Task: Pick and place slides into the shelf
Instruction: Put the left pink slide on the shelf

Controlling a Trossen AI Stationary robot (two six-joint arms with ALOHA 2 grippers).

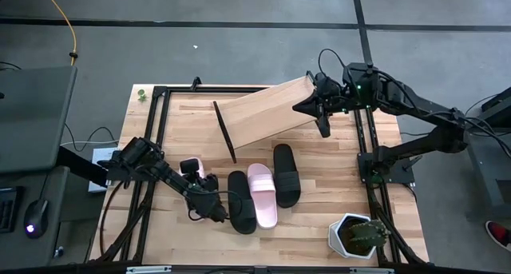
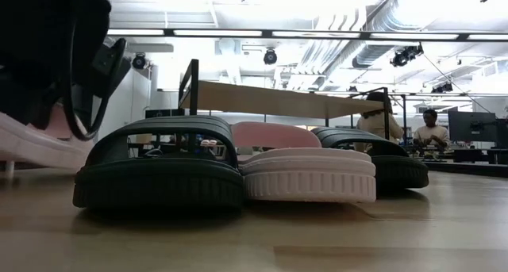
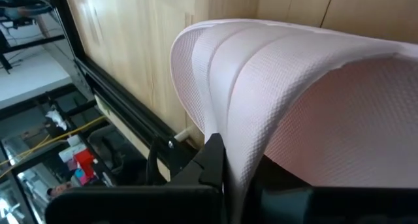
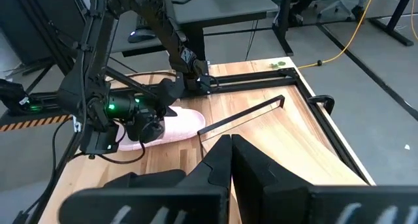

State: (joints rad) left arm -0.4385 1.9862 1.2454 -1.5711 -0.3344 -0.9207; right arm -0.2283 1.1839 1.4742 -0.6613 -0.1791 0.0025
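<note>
My left gripper is near the table's near-left part, shut on a pale pink slide, which my arm mostly hides from above. The low view shows this slide tilted at the far left. The other three slides lie sole-down side by side near the middle: a black slide, a pink slide and a second black slide. The shelf, a slanted light-wood board on a black frame, stands behind them. My right gripper is shut at the shelf's right end; I cannot tell whether it touches the shelf. My left gripper pinches the pink slide's broad strap at its edge, with the strap passing between the two fingers. In the low view the slide is tilted, with its sole raised above the tabletop.
A cactus in a white pot stands at the near right corner. Black frame rails run along the table's left and right sides. Bare tabletop lies to the right of the three slides. People sit in the room beyond.
</note>
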